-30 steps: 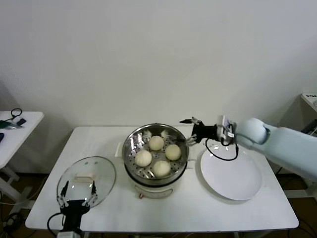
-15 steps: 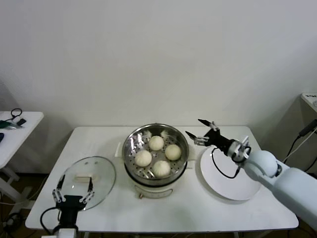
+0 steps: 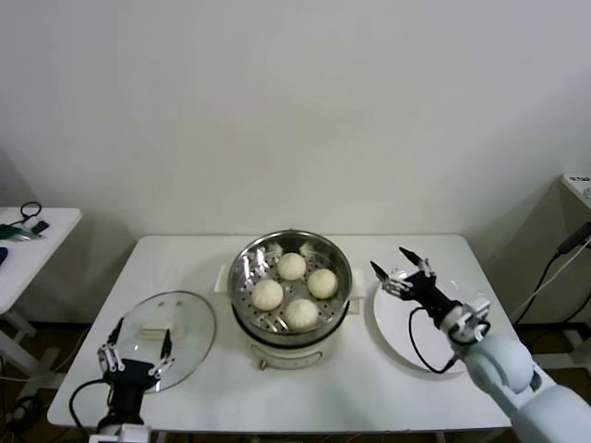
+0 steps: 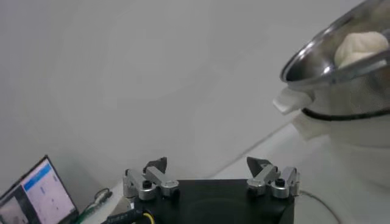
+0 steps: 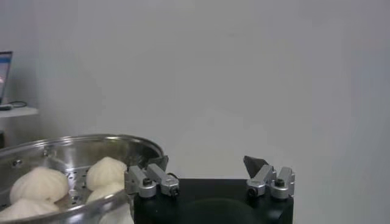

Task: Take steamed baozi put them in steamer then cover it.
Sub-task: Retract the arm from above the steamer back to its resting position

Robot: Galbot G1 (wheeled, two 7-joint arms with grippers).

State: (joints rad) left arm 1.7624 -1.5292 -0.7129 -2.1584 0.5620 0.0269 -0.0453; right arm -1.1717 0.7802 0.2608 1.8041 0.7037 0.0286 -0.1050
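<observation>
- Buns sit in the steamer, all 4 on its holed tray, so the plate to the robot's right is bare and the lid is the only step left.
- Lid placement: it lies flat on the table near the front left corner, close beside the steamer, with its pale bar handle facing up.
- Left gripper hangs just over the near edge of the lid, jaws wide and empty; the right gripper is over the far edge of the plate, jaws also wide and holding nothing.
- Risk 1: the handle is low and short, so a grip that lands off centre could let the lid tip or slide out of the jaws as it lifts.
- Risk 2: the lid lies close to the table's edge, and a push from a finger that misses the handle could shove it toward the drop.
- Risk 3: the lid is about as wide as the pot, so a tilted set-down could catch the rim, sit crooked, or press on a bun.
- Risk 4: the right gripper is near the steamer's side and could be in the way of the lid's path.
- Hidden: the left arm is cut off by the lower edge of the head view.
- Hard to tell: from the left wrist view the lid does not show at all, only the steamer's flank and 1 bun, so how far the fingers stand above the handle cannot be judged.
</observation>
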